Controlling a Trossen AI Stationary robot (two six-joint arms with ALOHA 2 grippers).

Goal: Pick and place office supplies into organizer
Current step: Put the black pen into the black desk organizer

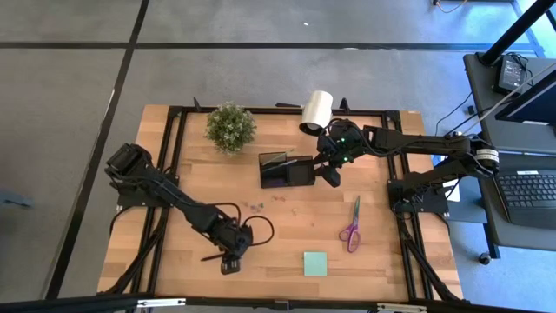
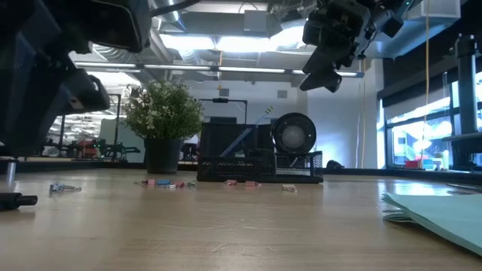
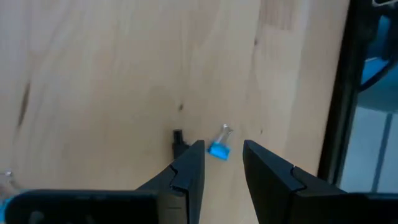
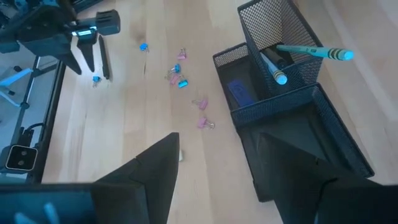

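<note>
Left claw open over wood table.

One black mesh organizer stands on the table, with three compartments. Two pens stick out of its taller compartment in the right wrist view, one with a blue tip and one teal with a dark band.

One pair of purple-handled scissors lies on the wood. One light green sticky-note pad lies near the front edge. One potted plant and one white cylinder sit at the back.

About seven small clips are scattered beside the organizer, some blue, some pink; the exact number is hard to tell. One more blue clip lies apart, beside a black pen.

Two robot arms reach over the table.
</note>
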